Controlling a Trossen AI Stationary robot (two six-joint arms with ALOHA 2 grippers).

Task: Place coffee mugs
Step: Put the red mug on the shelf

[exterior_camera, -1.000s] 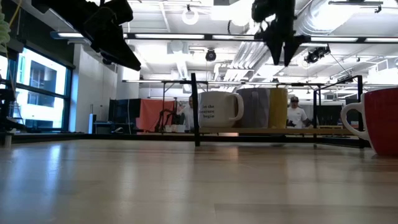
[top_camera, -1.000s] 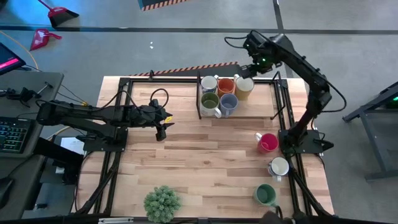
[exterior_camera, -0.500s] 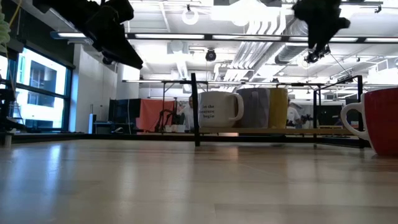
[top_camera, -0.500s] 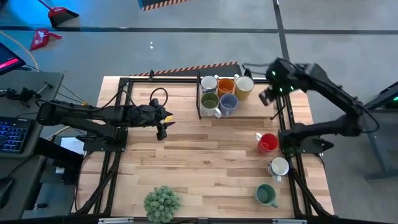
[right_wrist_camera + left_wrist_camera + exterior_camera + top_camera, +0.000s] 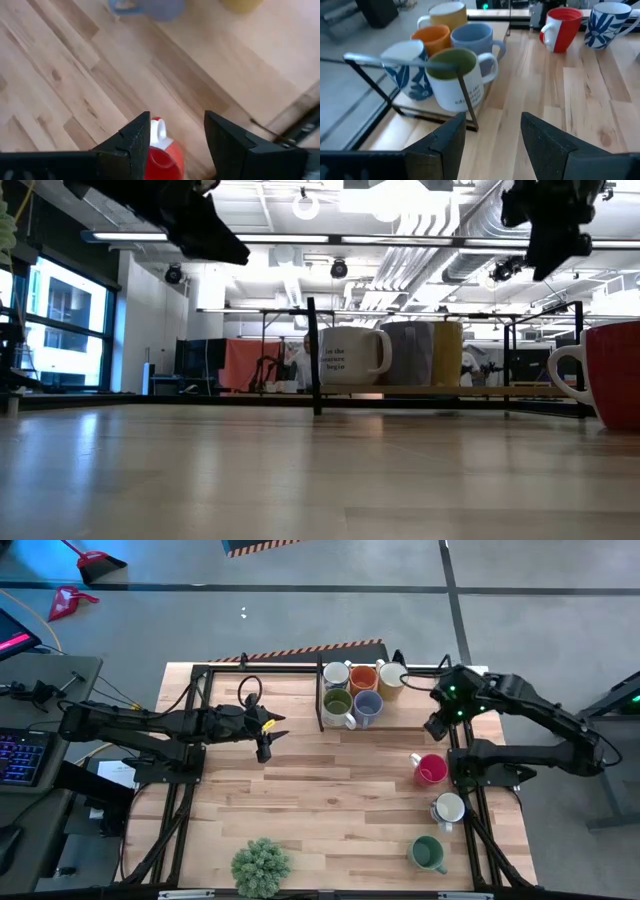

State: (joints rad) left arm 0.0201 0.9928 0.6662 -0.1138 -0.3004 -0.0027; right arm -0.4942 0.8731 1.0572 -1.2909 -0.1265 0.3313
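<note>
Right wrist view shows my right gripper part open above the red mug, so I should descend centred, straddling its rim.

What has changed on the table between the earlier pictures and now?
The right gripper, open and empty, swung from above the rack's cream mug toward the red mug. The left gripper shifted slightly and holds nothing. All mugs and the plant stayed in place.
</note>
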